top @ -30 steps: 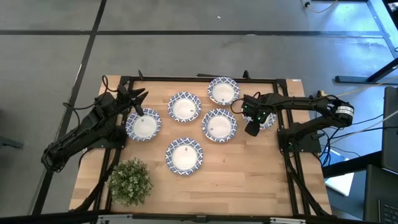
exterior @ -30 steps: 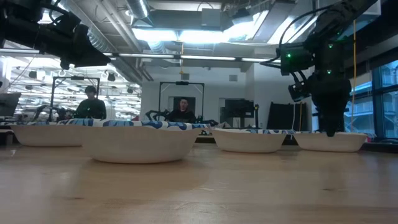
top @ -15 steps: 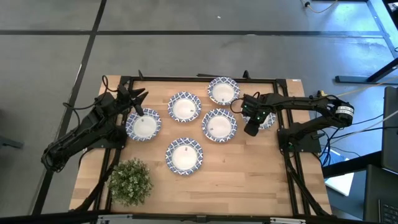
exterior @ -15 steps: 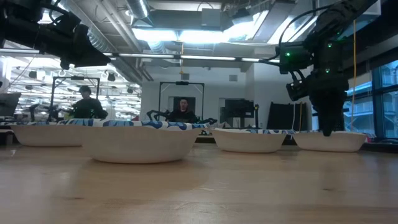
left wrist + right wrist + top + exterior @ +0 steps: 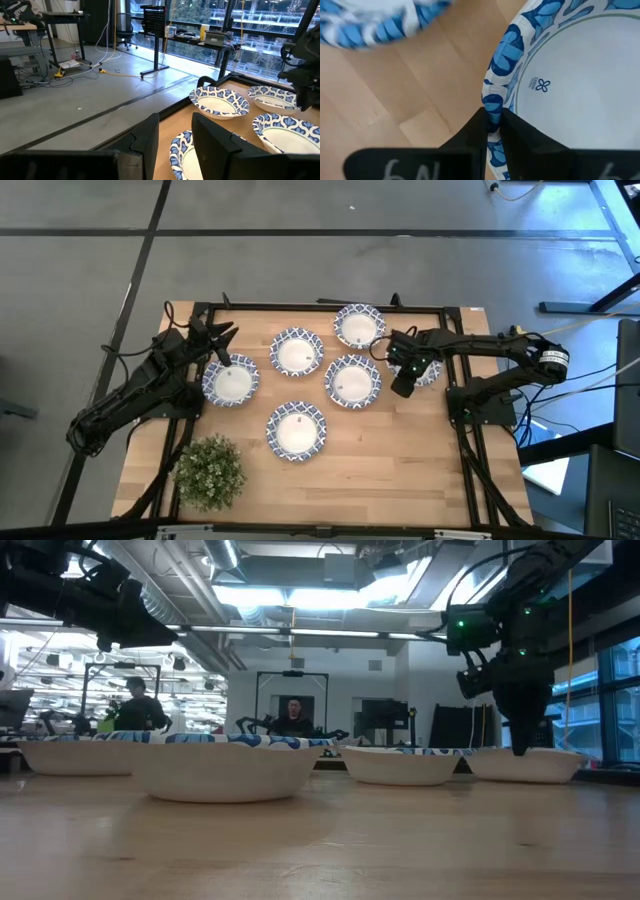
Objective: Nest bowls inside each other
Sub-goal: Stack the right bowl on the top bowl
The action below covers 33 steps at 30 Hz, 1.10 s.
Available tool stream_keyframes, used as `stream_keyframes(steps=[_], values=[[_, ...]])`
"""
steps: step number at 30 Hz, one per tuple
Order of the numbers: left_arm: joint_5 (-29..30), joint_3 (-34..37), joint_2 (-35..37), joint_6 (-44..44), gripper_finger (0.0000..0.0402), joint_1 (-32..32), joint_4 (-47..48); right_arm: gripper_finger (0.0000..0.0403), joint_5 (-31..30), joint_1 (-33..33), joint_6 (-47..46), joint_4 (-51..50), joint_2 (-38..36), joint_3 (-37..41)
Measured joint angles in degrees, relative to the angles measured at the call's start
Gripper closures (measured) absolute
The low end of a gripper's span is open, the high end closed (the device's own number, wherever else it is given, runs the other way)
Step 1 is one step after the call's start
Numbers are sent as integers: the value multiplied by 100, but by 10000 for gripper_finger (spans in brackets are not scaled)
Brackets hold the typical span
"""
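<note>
Six small bowls, white inside with blue-patterned rims, stand on the wooden table. My right gripper (image 5: pixel 403 383) is shut on the rim of the rightmost bowl (image 5: pixel 430 372), which the arm partly hides in the high view. That bowl (image 5: pixel 560 90) lies close beside the centre-right bowl (image 5: pixel 352 380), whose blurred rim (image 5: pixel 370 20) shows in the right wrist view. My left gripper (image 5: pixel 175 137) is open and hovers above the far rim of the leftmost bowl (image 5: pixel 231 381). The other bowls (image 5: pixel 296 352), (image 5: pixel 359 326), (image 5: pixel 296 430) rest on their bases. My right gripper pinches the rightmost bowl's rim (image 5: pixel 494 107) on the side facing the centre-right bowl, one finger inside the bowl and one outside. The fingers (image 5: pixel 520 735) come from above, pointing down. The bowl (image 5: pixel 522 765) stays level; whether its base still touches the table cannot be told.
A green leafy plant (image 5: pixel 210 472) stands at the table's near left corner. Bare wood lies along the near edge to the right of the near bowl. A black frame (image 5: pixel 300 308) edges the table. People sit in the room beyond (image 5: pixel 292 718).
My right gripper has moved a little toward the table's left, now shut on the rim, and the rightmost bowl has come along with it toward the centre-right bowl.
</note>
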<state>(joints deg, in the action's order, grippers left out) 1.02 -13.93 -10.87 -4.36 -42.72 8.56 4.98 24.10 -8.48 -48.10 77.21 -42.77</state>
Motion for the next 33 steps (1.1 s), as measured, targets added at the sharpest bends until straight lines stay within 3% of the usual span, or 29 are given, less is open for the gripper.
stream_keyframes(steps=[7,15,24,33], values=[[0,0,0,0,291,0,2,355,-155,0,211,-98,0,-580],[1,0,2,-2,291,-1,1,355,-861,15,483,-640,0,-1389],[0,0,1,-2,291,0,1,355,-1050,75,762,-445,14,-2162],[0,0,2,-2,291,0,2,355,-1046,205,1219,-351,833,-2717]])
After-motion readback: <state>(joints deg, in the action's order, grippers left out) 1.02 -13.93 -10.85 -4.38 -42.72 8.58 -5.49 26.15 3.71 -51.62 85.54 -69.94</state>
